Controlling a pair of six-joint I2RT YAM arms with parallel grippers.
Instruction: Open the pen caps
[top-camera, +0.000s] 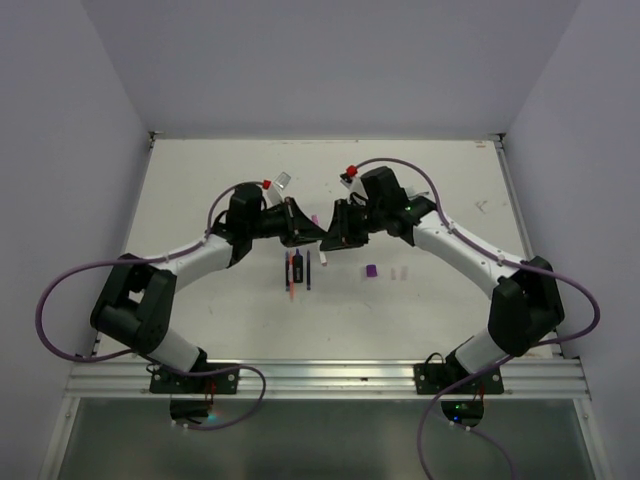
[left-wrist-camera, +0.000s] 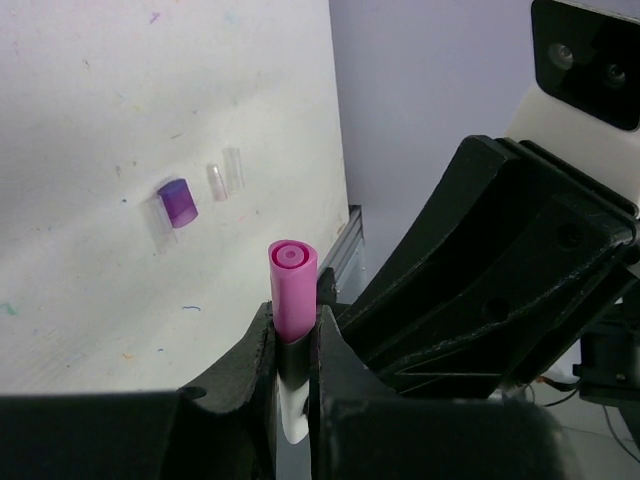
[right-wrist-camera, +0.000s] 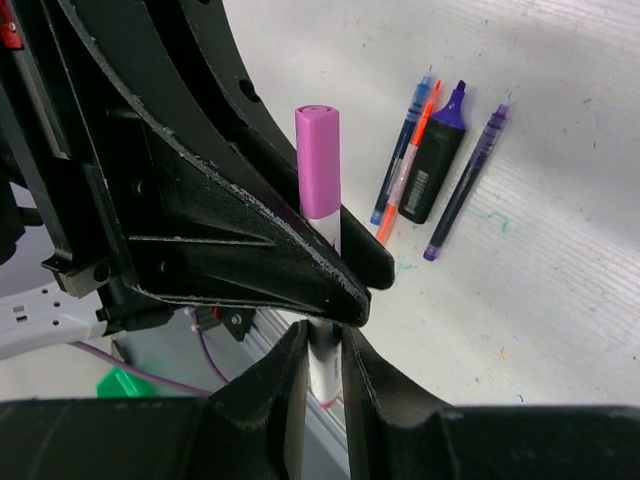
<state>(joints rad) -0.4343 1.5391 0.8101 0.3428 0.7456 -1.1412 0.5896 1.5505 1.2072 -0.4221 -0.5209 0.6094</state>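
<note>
left gripper (left-wrist-camera: 295, 345) clamped on smooth pink pen (left-wrist-camera: 292, 290), round hollow end up. right gripper (right-wrist-camera: 325, 350) pinched its white barrel, probably tight. beyond, on scuffed white table (left-wrist-camera: 80, 100): stubby purple cap (left-wrist-camera: 178, 203), pale clear caps (left-wrist-camera: 217, 182), three slim pens (right-wrist-camera: 432, 165) and a thick black marker side by side.

I work at a white bench (top-camera: 200, 190), its top flecked with faint ink marks. Plain pale lilac walls (top-camera: 330, 60) close it on three sides. A metal rail (top-camera: 330, 372) edges its near side.
</note>
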